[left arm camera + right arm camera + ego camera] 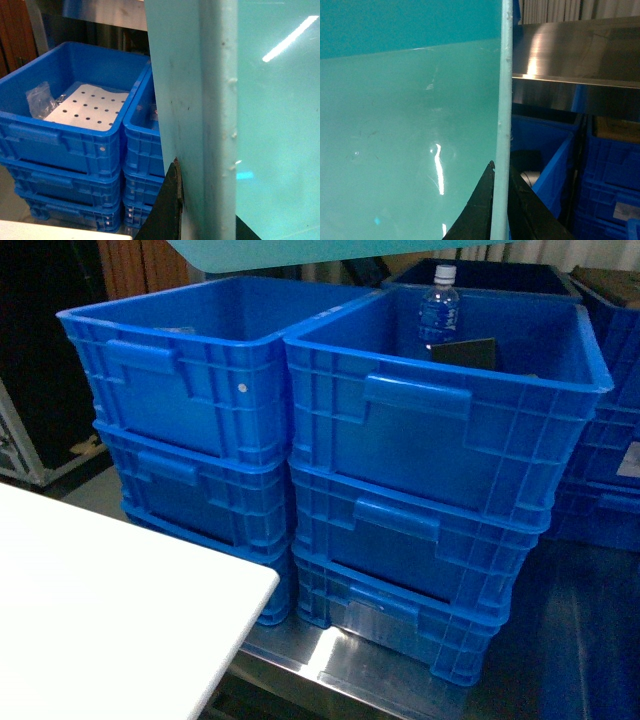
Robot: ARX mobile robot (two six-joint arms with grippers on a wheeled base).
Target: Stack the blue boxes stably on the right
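Observation:
The light turquoise blue box [330,250] hangs above the crates, only its underside showing at the top edge of the head view. In the left wrist view its wall and rim [215,100] fill the right half. My left gripper [200,192] is shut on that rim, with one black finger [167,210] pressed against the outer wall. The right wrist view shows the box [410,125] from the other end. My right gripper [501,167] is shut on its thin rim, one finger on each side. Neither gripper appears in the head view.
Two stacks of ribbed dark-blue crates [180,390] [440,440] stand side by side on a metal surface [330,660]. The right top crate holds a water bottle [438,305]; the left one holds a perforated white plate [90,107]. A white tabletop [100,610] lies at the front left. More crates [610,165] sit under a steel shelf [570,50].

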